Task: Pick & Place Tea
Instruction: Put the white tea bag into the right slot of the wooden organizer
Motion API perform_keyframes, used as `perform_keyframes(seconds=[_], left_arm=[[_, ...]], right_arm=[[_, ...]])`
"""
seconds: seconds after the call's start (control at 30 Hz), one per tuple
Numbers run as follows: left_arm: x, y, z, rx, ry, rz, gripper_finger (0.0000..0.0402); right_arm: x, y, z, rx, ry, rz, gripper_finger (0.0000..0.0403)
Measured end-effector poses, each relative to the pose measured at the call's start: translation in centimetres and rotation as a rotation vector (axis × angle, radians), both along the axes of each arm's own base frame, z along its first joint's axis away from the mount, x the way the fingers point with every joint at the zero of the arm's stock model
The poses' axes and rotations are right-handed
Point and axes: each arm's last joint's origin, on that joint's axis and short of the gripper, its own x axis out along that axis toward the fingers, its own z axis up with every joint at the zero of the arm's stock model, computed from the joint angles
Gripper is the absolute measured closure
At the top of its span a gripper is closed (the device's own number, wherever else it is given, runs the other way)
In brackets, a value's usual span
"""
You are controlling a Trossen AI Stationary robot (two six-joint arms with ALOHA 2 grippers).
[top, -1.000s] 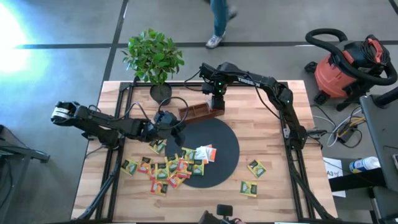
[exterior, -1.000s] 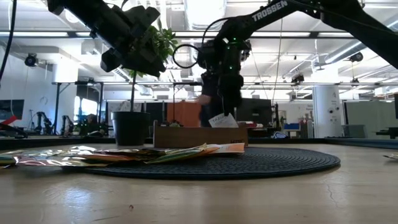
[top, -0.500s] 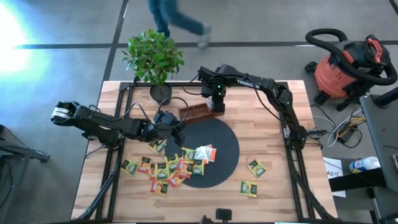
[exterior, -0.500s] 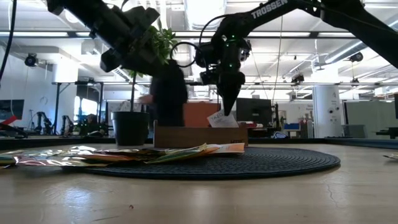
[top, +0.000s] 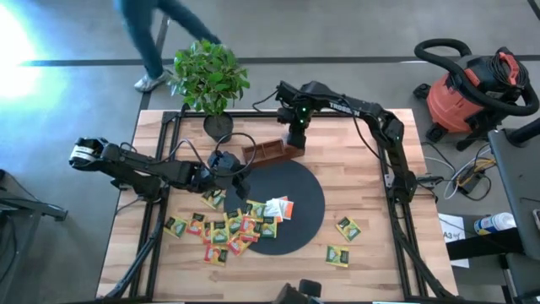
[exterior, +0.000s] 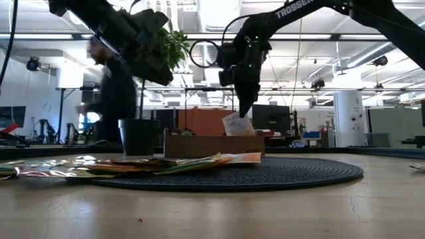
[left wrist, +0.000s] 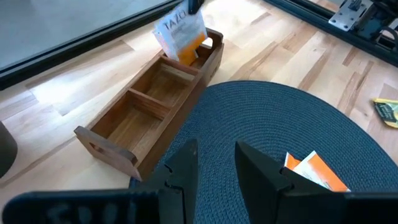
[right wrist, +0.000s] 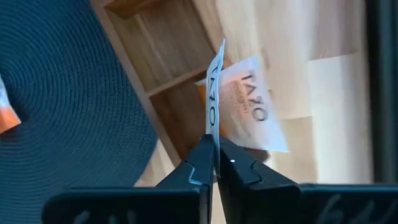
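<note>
Table: your wood top (top: 363, 194) carries a black mat (top: 291, 211) at centre frame.
Right gripper (right wrist: 216, 163): clenched on a sachet (right wrist: 249, 106) above the tray's (left wrist: 155, 106) end compartment.
Left gripper (left wrist: 214, 163): hovers over the mat's left edge, fingers slightly apart, holding nothing.
Tea (top: 228, 230): you have most heaped lower left.

The right gripper (exterior: 243, 111) hangs point-down, jaws pinched together, while the left gripper (top: 239, 187) hovers, jaws slightly parted.

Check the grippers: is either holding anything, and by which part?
The right gripper pinches a white-and-orange tea sachet by its edge, above the wooden tray. The left gripper holds nothing.
</note>
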Motion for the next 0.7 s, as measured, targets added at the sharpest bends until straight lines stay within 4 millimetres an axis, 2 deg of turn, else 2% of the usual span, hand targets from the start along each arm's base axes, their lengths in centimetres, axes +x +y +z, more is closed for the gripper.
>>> perform_keyframes(seconds=[0.33,0.53,0.7], left_arm=[[0.0,0.0,0.0,-0.006,0.000,-0.006,0.0319],[0.0,0.0,0.0,-0.018,-0.007,0.001,0.0319],[0.0,0.0,0.0,-0.022,-0.009,0.004,0.0319]], right_arm=[[-0.2,-0.1,-2.0,-0.042,-0.092,0.000,0.0395],[-2.3,-0.2,-1.9,-0.044,-0.113,-0.019,0.0395],[-4.2,0.0,-0.9,-0.046,-0.224,-0.048,0.0395]])
